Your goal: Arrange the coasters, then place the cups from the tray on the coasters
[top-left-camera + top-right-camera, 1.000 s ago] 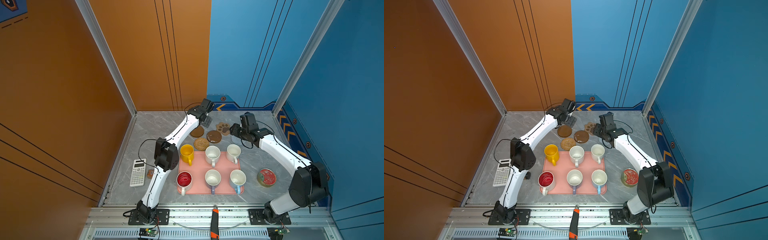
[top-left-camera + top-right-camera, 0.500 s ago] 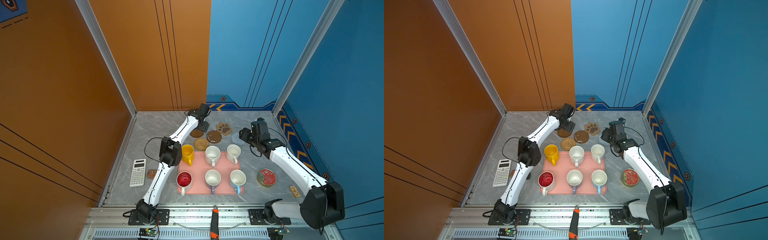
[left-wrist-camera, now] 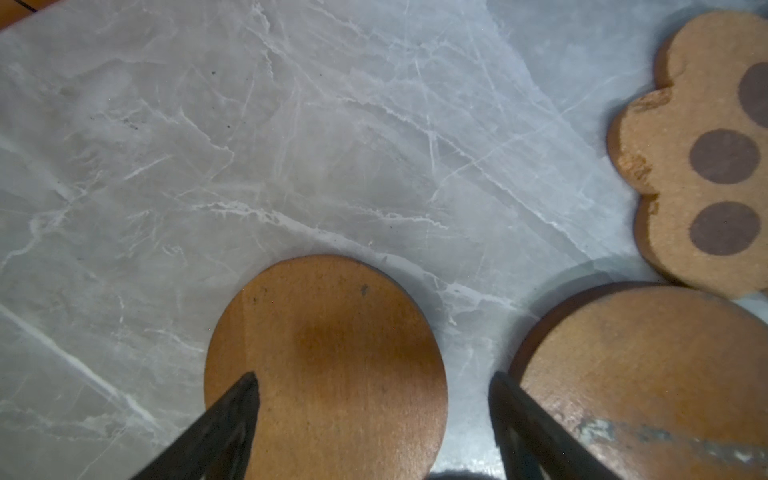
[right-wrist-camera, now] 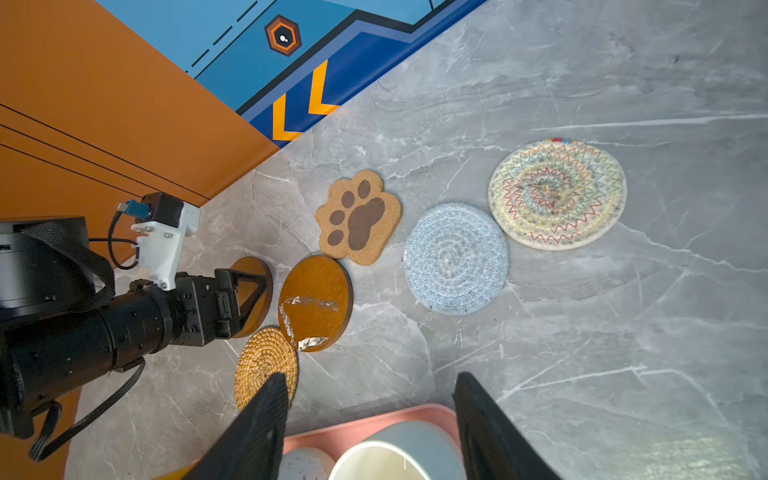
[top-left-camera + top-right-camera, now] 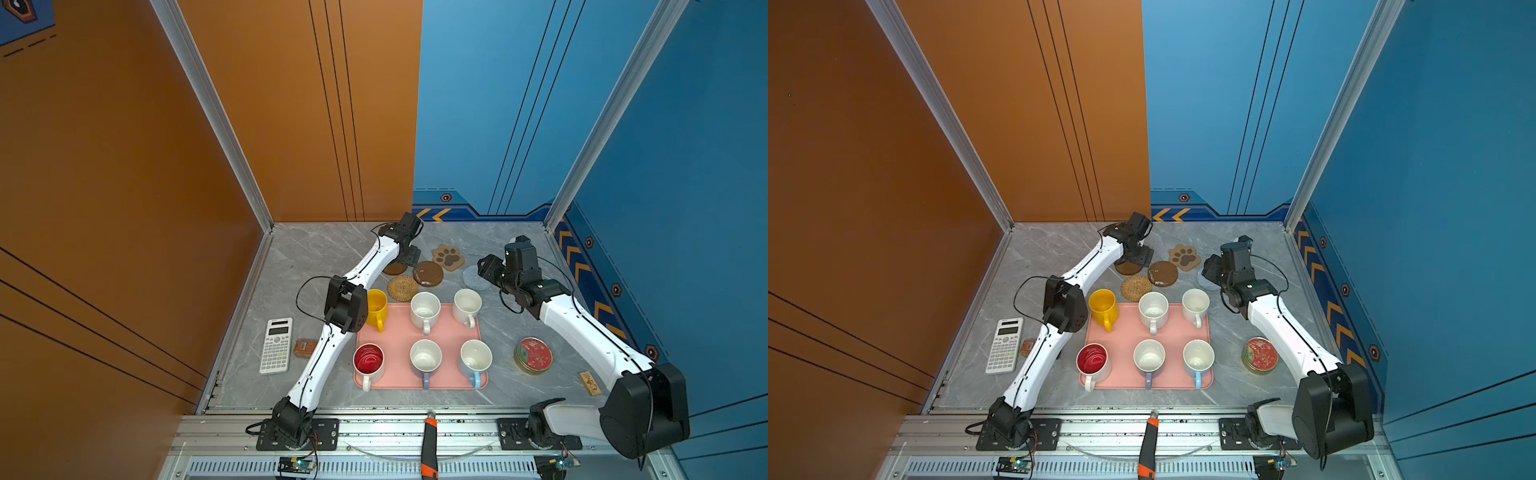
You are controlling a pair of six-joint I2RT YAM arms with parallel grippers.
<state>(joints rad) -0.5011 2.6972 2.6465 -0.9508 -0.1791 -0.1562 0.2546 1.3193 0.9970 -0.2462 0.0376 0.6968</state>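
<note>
1. Cups (image 5: 425,309) are all sitting on the tray (image 5: 440,332), six of them, nearest my bases. None is standing on a coaster, so I am judging that half of the job not begun.
2. My right pincer (image 4: 370,376) is hanging released and empty above the table, near the tray's far right corner.
3. Coasters are lying past the tray. Rattan (image 5: 402,286), scuffed disc (image 5: 428,273) and paw (image 5: 448,257) are crowding together, touching or nearly so. Grey-blue (image 5: 473,276) and cream (image 4: 557,193) are lying apart to the right.
4. Farthest out, my left pincer (image 3: 372,376) is hovering released over the plain disc (image 3: 328,353), gripping nothing. I am judging the spreading-out as under way, not finished.
</note>
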